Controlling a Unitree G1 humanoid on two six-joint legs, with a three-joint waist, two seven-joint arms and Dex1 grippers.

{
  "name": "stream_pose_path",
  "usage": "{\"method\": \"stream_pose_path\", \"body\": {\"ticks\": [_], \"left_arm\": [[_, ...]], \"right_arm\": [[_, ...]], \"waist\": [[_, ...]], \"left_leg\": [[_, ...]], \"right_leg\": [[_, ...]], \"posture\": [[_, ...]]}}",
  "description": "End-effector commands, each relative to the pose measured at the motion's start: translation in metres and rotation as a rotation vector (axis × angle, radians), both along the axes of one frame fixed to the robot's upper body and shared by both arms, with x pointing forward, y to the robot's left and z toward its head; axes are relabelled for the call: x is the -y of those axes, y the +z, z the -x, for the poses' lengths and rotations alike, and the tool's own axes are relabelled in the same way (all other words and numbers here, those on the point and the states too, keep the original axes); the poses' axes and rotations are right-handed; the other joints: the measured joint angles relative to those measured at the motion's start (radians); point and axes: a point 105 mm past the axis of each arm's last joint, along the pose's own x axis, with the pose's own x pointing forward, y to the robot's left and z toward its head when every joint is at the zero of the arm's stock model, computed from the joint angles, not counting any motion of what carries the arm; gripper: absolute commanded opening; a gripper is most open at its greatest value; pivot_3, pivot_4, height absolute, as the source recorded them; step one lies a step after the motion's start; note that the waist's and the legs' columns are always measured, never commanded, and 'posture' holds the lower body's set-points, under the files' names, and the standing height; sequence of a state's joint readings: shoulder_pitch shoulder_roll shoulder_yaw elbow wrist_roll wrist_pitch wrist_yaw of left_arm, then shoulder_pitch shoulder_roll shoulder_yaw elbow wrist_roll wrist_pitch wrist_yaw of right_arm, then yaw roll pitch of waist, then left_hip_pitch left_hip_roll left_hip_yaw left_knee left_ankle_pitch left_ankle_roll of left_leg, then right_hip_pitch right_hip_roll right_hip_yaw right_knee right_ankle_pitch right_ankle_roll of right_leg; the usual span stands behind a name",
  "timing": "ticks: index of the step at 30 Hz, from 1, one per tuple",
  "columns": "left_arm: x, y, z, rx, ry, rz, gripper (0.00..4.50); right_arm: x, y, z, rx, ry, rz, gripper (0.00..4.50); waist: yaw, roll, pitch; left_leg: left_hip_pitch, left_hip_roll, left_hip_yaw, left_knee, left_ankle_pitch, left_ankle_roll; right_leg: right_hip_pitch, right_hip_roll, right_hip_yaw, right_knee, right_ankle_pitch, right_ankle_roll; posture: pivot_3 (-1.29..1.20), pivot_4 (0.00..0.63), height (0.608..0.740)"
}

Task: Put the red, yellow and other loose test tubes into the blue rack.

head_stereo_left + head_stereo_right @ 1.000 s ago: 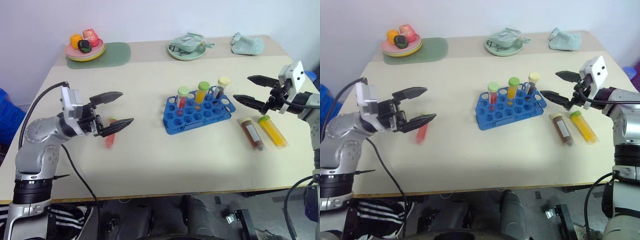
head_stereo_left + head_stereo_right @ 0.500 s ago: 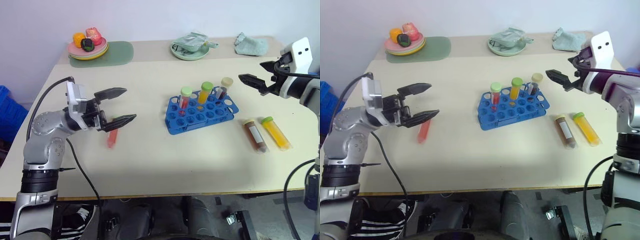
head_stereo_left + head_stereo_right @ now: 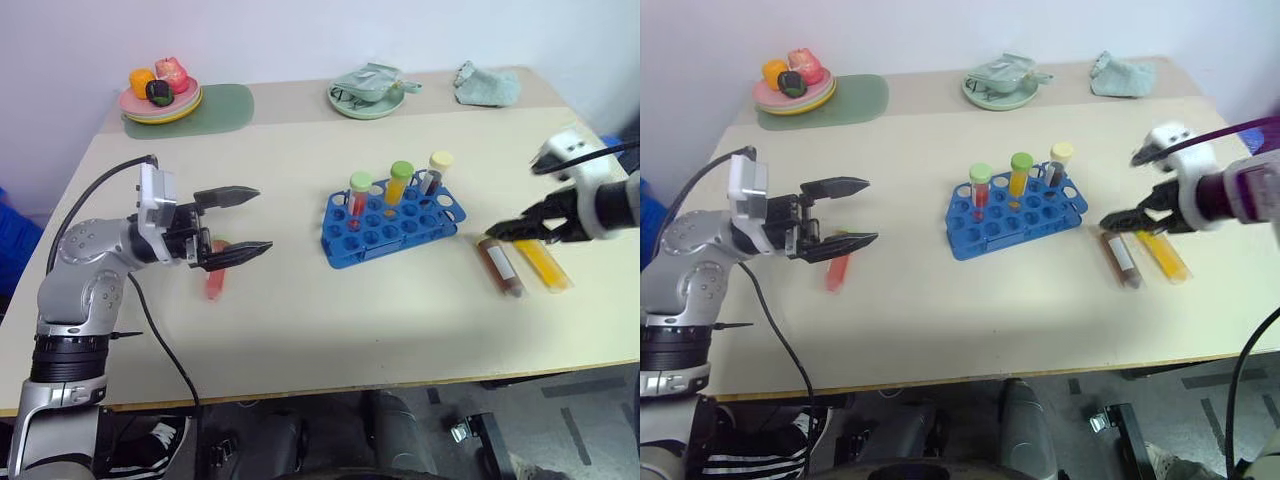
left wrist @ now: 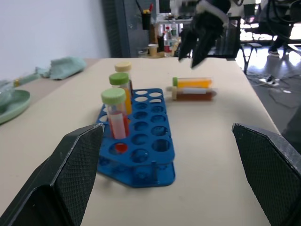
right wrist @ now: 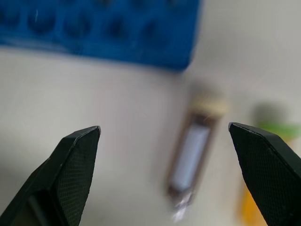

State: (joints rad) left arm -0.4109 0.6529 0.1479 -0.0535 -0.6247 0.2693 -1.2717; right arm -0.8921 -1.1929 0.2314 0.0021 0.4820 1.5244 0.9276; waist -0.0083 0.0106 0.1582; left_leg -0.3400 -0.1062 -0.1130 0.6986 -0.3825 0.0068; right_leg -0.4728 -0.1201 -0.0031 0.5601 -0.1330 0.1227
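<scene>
The blue rack [image 3: 385, 245] sits mid-table with three capped tubes upright in its back row. A red tube [image 3: 215, 283] lies flat on the table, just below and behind my left gripper [image 3: 262, 218]. That gripper is open, level and pointing toward the rack. Right of the rack a brown tube [image 3: 500, 265] and a yellow tube [image 3: 545, 265] lie side by side. My right gripper [image 3: 500, 230] is open and tilted downward, hovering above the brown tube's capped end. In the right wrist view the brown tube [image 5: 190, 157] lies between the spread fingers.
At the table's far edge are a plate of toy fruit [image 3: 160, 100] on a green mat [image 3: 220, 108], a green dish holding a cloth [image 3: 368, 100], and a crumpled cloth [image 3: 488, 85]. Bare tabletop lies in front of the rack.
My right gripper has swung from level to pointing down and come back over the lying brown tube. The left gripper has stayed in place. The camera view shifted slightly.
</scene>
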Motion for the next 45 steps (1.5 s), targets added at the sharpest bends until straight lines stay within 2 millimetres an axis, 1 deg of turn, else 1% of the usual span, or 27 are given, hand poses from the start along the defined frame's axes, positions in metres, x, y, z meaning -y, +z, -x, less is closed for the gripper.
{"method": "stream_pose_path", "body": {"ticks": [1,4,5,7,8,12,16,19,25,27,31,35,39,42,44,45], "left_arm": [[0.003,0.005,0.010,0.024,-0.027,0.019,4.48],[-0.003,0.003,0.018,-0.002,-0.032,0.011,4.48],[-0.005,0.002,0.021,-0.018,-0.037,0.007,4.48],[-0.007,0.001,0.024,-0.032,-0.041,0.003,4.48],[-0.008,0.001,0.026,-0.036,-0.042,0.003,4.48],[-0.012,0.000,0.032,-0.049,-0.044,-0.002,4.48],[-0.014,0.001,0.037,-0.076,-0.059,-0.002,4.48],[-0.019,0.000,0.042,-0.116,-0.074,-0.007,4.48],[-0.019,0.001,0.044,-0.115,-0.063,0.003,4.48],[-0.019,0.001,0.045,-0.112,-0.057,0.004,4.48],[-0.019,0.000,0.045,-0.107,-0.043,0.006,4.48],[-0.019,0.001,0.046,-0.101,-0.030,0.011,4.48],[-0.019,0.001,0.046,-0.093,-0.017,0.009,4.48],[-0.019,0.001,0.046,-0.090,-0.013,0.010,4.50],[-0.018,0.001,0.046,-0.087,-0.010,0.011,4.50],[-0.018,0.001,0.046,-0.087,-0.009,0.011,4.50]], "right_arm": [[0.010,0.002,-0.007,-0.001,-0.096,0.012,4.50],[0.012,-0.012,-0.007,-0.087,-0.158,-0.036,4.50],[0.011,-0.014,-0.009,-0.088,-0.157,-0.021,4.50],[0.011,-0.016,-0.011,-0.080,-0.156,0.004,4.50],[0.010,-0.017,-0.013,-0.091,-0.171,-0.021,4.50],[0.017,-0.024,-0.021,-0.084,-0.222,0.000,4.50],[0.018,-0.030,-0.022,-0.125,-0.263,-0.043,4.50],[0.020,-0.036,-0.024,-0.121,-0.260,-0.008,4.50],[0.021,-0.040,-0.029,-0.118,-0.278,-0.007,4.50],[0.023,-0.044,-0.031,-0.109,-0.277,0.030,4.50],[0.019,-0.050,-0.030,-0.131,-0.269,0.015,4.50],[0.022,-0.058,-0.029,-0.130,-0.254,0.058,4.50],[0.024,-0.060,-0.033,-0.118,-0.261,0.063,4.50],[0.025,-0.062,-0.035,-0.118,-0.265,0.067,3.63],[0.025,-0.064,-0.034,-0.125,-0.262,0.076,2.68],[0.025,-0.064,-0.034,-0.127,-0.264,0.075,2.11]], "waist": [[0.000,0.000,0.000],[0.000,-0.001,0.000],[0.000,0.000,0.000],[0.001,0.000,0.000],[0.000,0.000,0.000],[0.000,0.000,0.000],[0.000,0.000,0.000],[-0.003,0.000,0.000],[-0.003,0.000,0.000],[-0.003,0.000,0.000],[-0.004,0.000,0.000],[-0.002,0.000,0.000],[-0.004,0.000,0.000],[-0.004,0.000,0.000],[-0.003,0.000,0.000],[-0.003,0.000,0.000]], "left_leg": [[0.000,0.000,0.000,0.000,0.000,0.000],[0.000,0.000,0.000,0.000,0.000,0.000],[0.000,0.000,0.000,0.000,0.000,0.000],[-0.001,0.000,0.000,0.000,0.000,0.000],[-0.001,0.000,0.000,0.000,0.000,0.000],[0.000,0.000,0.000,0.000,0.000,0.000],[-0.001,0.000,0.000,0.000,0.000,0.000],[0.000,0.000,0.000,0.000,0.000,0.000],[0.000,0.000,0.001,0.000,0.000,0.000],[0.000,0.000,0.000,0.000,0.000,0.000],[0.000,0.000,0.000,0.000,0.000,0.000],[0.000,0.000,0.000,0.000,0.000,0.000],[0.000,0.000,0.001,0.000,0.000,0.000],[0.000,0.000,0.001,0.000,0.000,0.000],[0.000,0.000,0.001,0.000,0.000,0.000],[0.000,0.000,0.001,0.000,0.000,0.000]], "right_leg": [[0.000,0.000,0.000,0.000,0.000,0.000],[0.000,0.000,0.000,0.000,0.000,0.000],[0.000,0.000,0.000,0.000,0.000,0.000],[-0.001,0.000,0.000,0.001,0.000,0.000],[-0.001,0.000,0.000,0.001,0.000,0.000],[-0.001,0.000,0.000,0.001,0.000,0.000],[-0.001,0.000,0.000,0.001,0.000,0.000],[-0.001,0.000,0.000,0.001,0.000,0.000],[-0.001,0.000,0.000,0.001,0.000,0.000],[-0.001,0.000,0.000,0.001,0.000,0.000],[-0.001,0.000,0.000,0.001,0.000,0.000],[-0.001,0.000,0.000,0.001,0.000,0.000],[-0.001,0.000,0.000,0.001,0.000,0.000],[-0.001,0.000,0.000,0.001,0.000,0.000],[-0.001,0.000,0.000,0.001,0.000,0.000],[-0.001,0.000,0.000,0.001,0.000,0.000]], "posture": [[0.00,0.150,0.740],[0.00,0.150,0.740],[0.00,0.150,0.740],[0.00,0.150,0.740],[0.00,0.150,0.740],[0.00,0.150,0.740],[0.00,0.150,0.740],[0.00,0.150,0.740],[0.00,0.150,0.740],[0.00,0.150,0.740],[0.00,0.150,0.740],[0.00,0.150,0.740],[0.00,0.150,0.740],[0.00,0.150,0.740],[0.00,0.150,0.740],[0.00,0.150,0.740]]}}
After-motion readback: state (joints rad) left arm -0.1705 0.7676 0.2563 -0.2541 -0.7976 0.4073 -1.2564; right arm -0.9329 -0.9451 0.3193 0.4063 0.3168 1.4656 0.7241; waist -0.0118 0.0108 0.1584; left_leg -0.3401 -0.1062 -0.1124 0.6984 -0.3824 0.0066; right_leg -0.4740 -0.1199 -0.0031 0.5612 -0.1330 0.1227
